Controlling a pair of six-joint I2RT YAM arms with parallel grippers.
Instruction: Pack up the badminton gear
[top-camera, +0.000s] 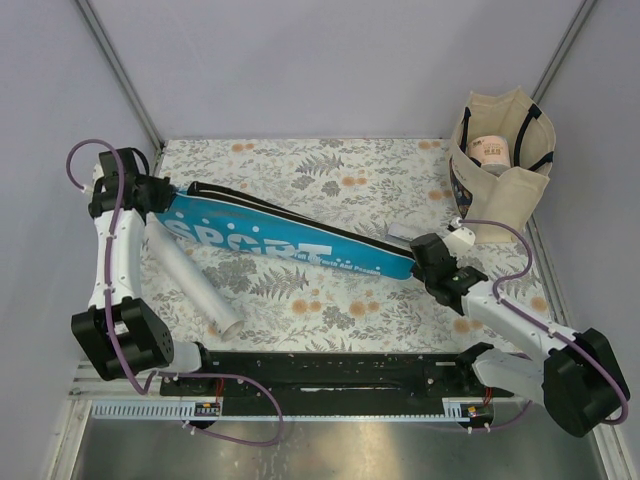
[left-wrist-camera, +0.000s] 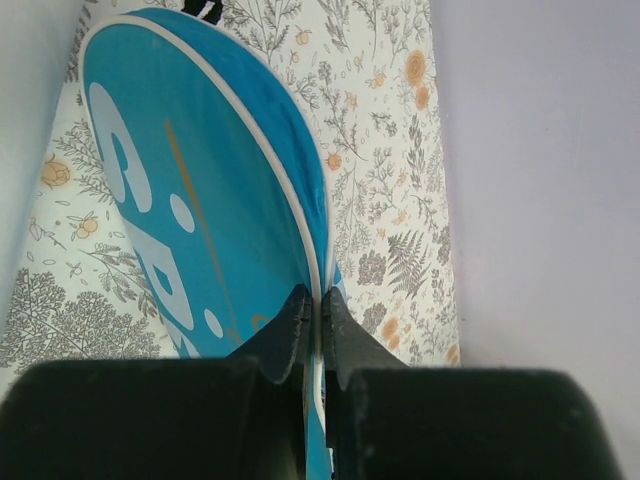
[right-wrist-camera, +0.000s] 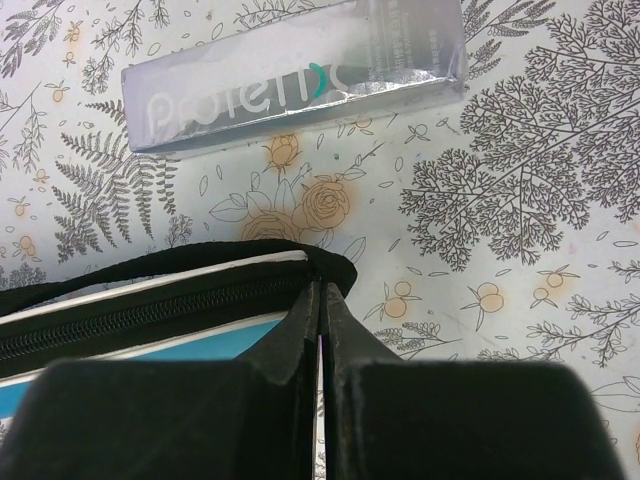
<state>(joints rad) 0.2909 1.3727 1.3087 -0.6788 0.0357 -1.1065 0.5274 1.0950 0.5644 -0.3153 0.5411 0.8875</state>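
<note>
Left pincer (left-wrist-camera: 318, 300) is pinched shut on the piped head rim of the blue SPORT cover (top-camera: 290, 245), and right pincer (right-wrist-camera: 320, 290) is shut on its black zipped end. The cover is held diagonally above the table (top-camera: 350, 310). It looks like light, floppy fabric, probably sagging between the two holds.

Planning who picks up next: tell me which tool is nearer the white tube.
Left. The left tool grips the wide end of the blue cover, right beside the tube; the right tool pinches its narrow end, far across the table.
</note>
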